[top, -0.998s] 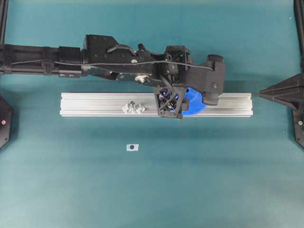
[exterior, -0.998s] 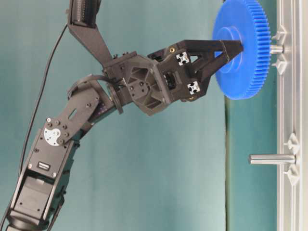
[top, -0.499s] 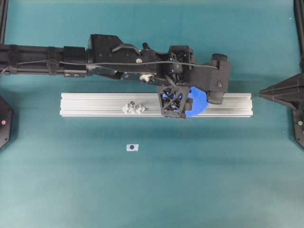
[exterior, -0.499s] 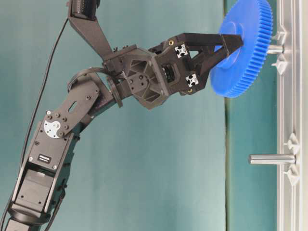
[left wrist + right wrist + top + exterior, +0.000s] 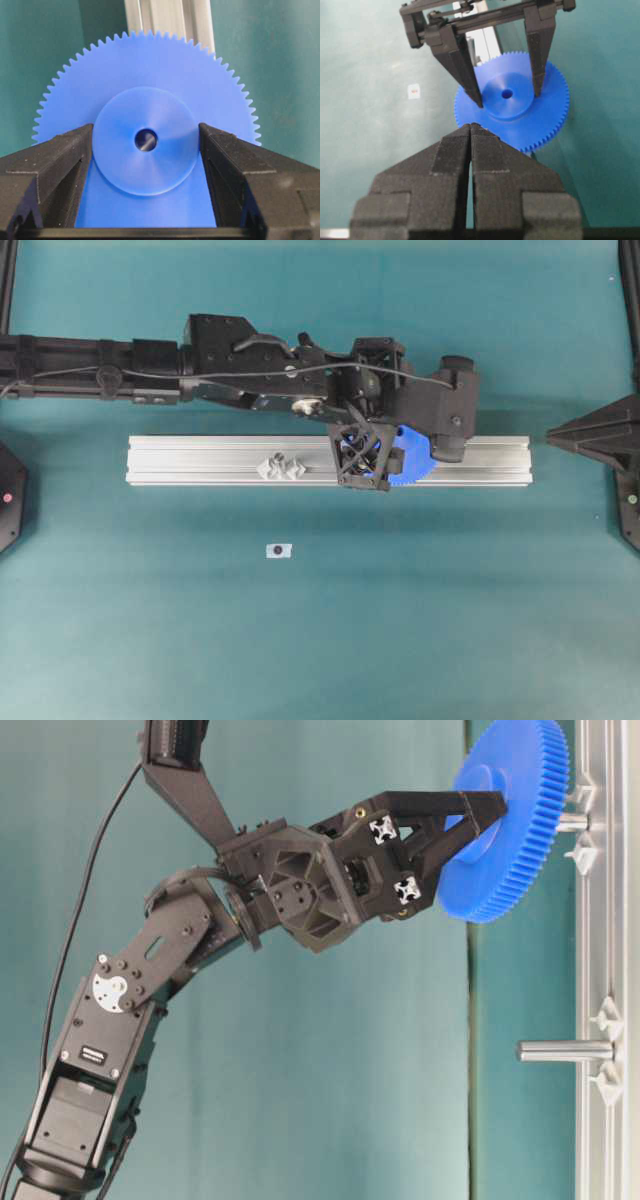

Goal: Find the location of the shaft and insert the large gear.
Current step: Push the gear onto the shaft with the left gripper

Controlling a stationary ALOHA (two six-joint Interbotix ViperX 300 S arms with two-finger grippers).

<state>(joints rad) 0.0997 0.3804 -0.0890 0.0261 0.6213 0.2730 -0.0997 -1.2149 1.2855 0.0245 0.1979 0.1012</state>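
Observation:
My left gripper [image 5: 146, 140] is shut on the raised hub of the large gear [image 5: 150, 65], a bright blue toothed disc. In the table-level view the gear [image 5: 520, 870] hangs slightly tilted in front of the silver rail [image 5: 605, 920]. Its centre is level with the shaft [image 5: 573, 821], a short grey pin between clear mounts. In the left wrist view a grey glint shows inside the centre hole. From overhead the gear [image 5: 415, 455] and the left gripper [image 5: 365, 455] cover that shaft. My right gripper [image 5: 471, 126] is shut on nothing, back from the gear [image 5: 540, 125].
A second pin [image 5: 565, 1050] stands out from the rail further along, on clear mounts [image 5: 282, 468] left of the gear. A small white tag [image 5: 279, 551] with a dark dot lies on the teal table in front of the rail [image 5: 200, 455]. My right gripper [image 5: 552, 437] is held well above the table, facing the gear.
The left gripper has carried the gear a little closer to the rail and tilted it slightly. The right gripper has not moved.

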